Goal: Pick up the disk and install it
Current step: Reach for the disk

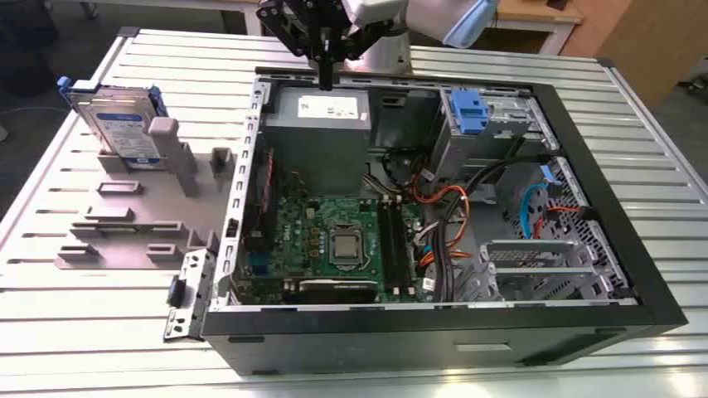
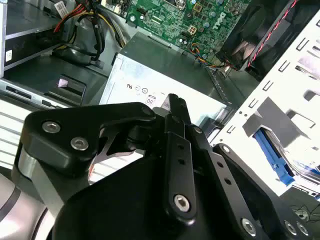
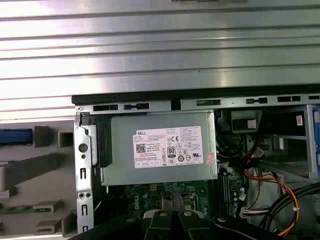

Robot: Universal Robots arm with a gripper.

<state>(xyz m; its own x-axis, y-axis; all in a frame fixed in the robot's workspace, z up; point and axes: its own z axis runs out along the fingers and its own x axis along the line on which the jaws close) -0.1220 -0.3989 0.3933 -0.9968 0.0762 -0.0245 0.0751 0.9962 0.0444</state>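
The disk [image 1: 116,124], silver with a white-and-blue label and a blue carrier, stands upright in a grey holder [image 1: 144,207] on the table at the exterior view's left. Its blue edge [image 3: 15,136] shows in the first wrist view and again [image 2: 272,150] in the second wrist view. My gripper [image 1: 327,81] hangs over the far edge of the open computer case [image 1: 443,323], above the grey power supply box [image 1: 321,112]. Its black fingers [image 2: 176,105] are shut together with nothing between them. The gripper is well apart from the disk.
Inside the case, a silver drive cage with a small blue latch [image 1: 470,112] sits at the far right beside the power supply [image 3: 160,147]. The green motherboard [image 1: 332,240] and orange and black cables [image 1: 453,207] fill the middle. The ribbed metal table [image 1: 78,332] surrounds the case.
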